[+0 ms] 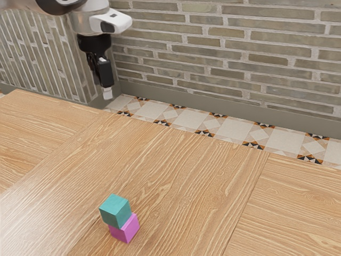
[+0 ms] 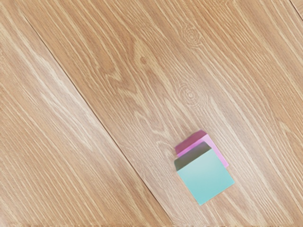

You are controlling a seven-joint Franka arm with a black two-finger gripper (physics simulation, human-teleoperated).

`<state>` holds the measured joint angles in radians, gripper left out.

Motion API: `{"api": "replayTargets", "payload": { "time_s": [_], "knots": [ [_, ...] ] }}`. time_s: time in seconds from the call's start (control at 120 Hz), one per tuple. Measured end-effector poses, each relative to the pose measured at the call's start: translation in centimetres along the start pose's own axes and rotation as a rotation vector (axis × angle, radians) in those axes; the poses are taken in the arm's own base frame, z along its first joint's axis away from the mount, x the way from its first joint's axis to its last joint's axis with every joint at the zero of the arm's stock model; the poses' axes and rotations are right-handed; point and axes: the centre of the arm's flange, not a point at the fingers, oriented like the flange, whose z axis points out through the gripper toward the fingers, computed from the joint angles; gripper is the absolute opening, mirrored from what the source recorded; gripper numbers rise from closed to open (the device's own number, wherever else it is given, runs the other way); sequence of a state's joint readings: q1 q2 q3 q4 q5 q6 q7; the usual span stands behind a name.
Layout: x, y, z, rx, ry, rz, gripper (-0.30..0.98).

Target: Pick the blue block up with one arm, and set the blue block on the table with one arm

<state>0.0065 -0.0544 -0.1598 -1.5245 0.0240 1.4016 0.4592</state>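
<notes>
Item: my hand (image 1: 108, 94), holding nothing; how far open, I cannot tell.
Item: teal cube (image 1: 115, 212), askew atop magenta cube (image 1: 126, 230), at six o'clock from me in the exterior view. Probably light, rigid; best gripped by opposite upright faces.

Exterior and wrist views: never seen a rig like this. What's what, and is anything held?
These are simulator renders. The white-and-black robot arm ends in a black two-finger gripper. The exterior view comes from a camera at the arm's side; the wrist view looks down from the arm's hand. On the light-brown wood-grain table, a teal cube sits off-centre on top of a pink-purple cube. Neither cube is held: the gripper is well away from both.
</notes>
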Motion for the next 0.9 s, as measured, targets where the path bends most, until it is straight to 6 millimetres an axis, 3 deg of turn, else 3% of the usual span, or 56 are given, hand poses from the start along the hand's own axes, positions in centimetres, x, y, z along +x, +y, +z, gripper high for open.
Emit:
{"api": "replayTargets", "payload": {
  "time_s": [0.083,0.167,0.25,0.308,0.358,0.467,0.575,0.617,0.717,0.75,0.808,0.85,0.9],
  "knots": [
    [-0.4,-1.1,0.1,0.006,-0.01,-0.013,0.69],
    [-1.1,-0.9,-0.7,0.023,-0.006,-0.015,0.69],
    [-4.0,0.8,-2.7,0.09,-0.003,-0.103,0.69],
    [-7.5,2.4,-1.2,0.108,-0.042,-0.257,0.69],
    [-9.0,3.6,0.8,0.079,-0.067,-0.331,0.69],
    [-9.6,4.1,5.1,-0.005,-0.095,-0.398,0.69],
    [-10.1,3.2,9.8,-0.069,-0.121,-0.453,0.69],
    [-9.5,3.7,10.4,-0.062,-0.116,-0.451,0.69],
    [-7.4,8.0,9.7,-0.038,-0.053,-0.311,0.69],
    [-7.5,10.0,8.9,-0.019,-0.024,-0.25,0.69],
    [-9.9,12.7,7.4,0.061,0.037,-0.243,0.69],
    [-11.0,13.1,9.1,0.057,0.036,-0.278,0.69],
    [-10.1,12.7,12.1,0.035,-0.008,-0.311,0.69]
  ]
}}
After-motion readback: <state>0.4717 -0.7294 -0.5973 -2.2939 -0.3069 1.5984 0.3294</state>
